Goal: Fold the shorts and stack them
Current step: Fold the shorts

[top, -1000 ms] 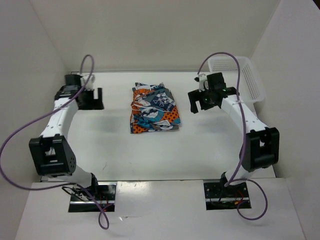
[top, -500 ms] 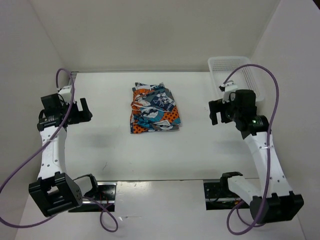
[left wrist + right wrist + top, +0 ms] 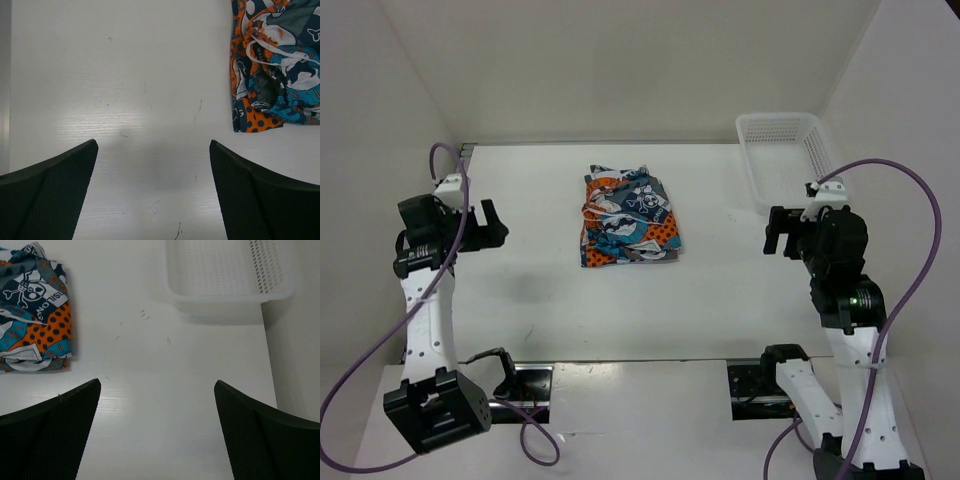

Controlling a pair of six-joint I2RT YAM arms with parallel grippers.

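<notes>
The shorts (image 3: 628, 217), printed in teal, orange, white and black, lie folded in a compact pile at the middle of the white table. The left wrist view catches their edge (image 3: 272, 65) at upper right; the right wrist view shows them (image 3: 34, 305) at upper left. My left gripper (image 3: 492, 225) hangs open over bare table well left of the pile, nothing between its fingers (image 3: 55, 195). Over bare table to the right of the pile, my right gripper (image 3: 778, 232) stands open and empty too, its fingers (image 3: 265, 440) wide apart.
A white mesh basket (image 3: 812, 150) sits at the back right corner of the table, also seen in the right wrist view (image 3: 230, 297). White walls close in the table on three sides. Purple cables loop from both arms.
Both arms have pulled back from the shorts toward the near side and outward. The shorts have stayed in place.
</notes>
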